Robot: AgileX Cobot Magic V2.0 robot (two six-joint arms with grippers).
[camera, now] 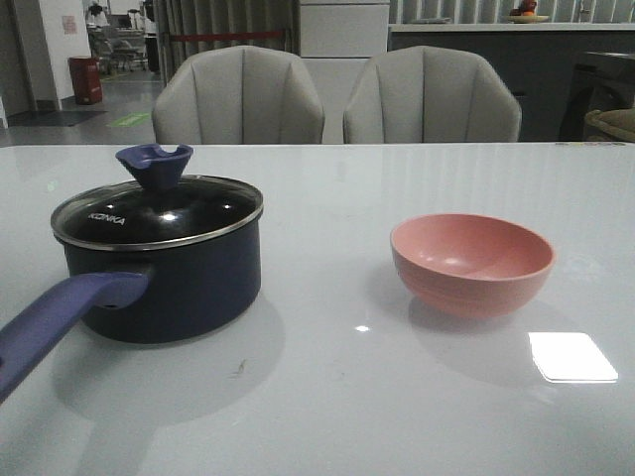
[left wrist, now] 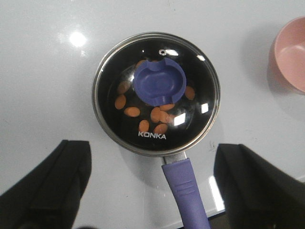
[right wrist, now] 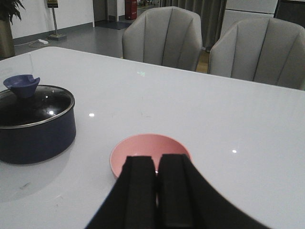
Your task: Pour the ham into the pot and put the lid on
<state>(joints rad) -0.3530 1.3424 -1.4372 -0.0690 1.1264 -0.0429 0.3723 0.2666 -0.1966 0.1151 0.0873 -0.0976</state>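
The dark navy pot (camera: 189, 288) stands at the left of the table, its purple-blue handle (camera: 60, 317) pointing toward the near edge. The glass lid (camera: 149, 213) with its blue knob (camera: 154, 164) sits on the pot. Through the glass, orange-pink ham (left wrist: 157, 114) lies on the pot's bottom. My left gripper (left wrist: 152, 145) hangs open high above the lid (left wrist: 200, 95) and handle (left wrist: 186, 191), holding nothing. My right gripper (right wrist: 156, 160) is shut on nothing, in front of the empty pink bowl (right wrist: 143, 148). Neither gripper shows in the front view.
The pink bowl (camera: 471, 260) stands at the right of the white table (camera: 327, 397), apart from the pot. Two grey chairs (camera: 238, 99) (camera: 432, 99) stand behind the far edge. A bright window reflection (camera: 571, 357) lies near the bowl.
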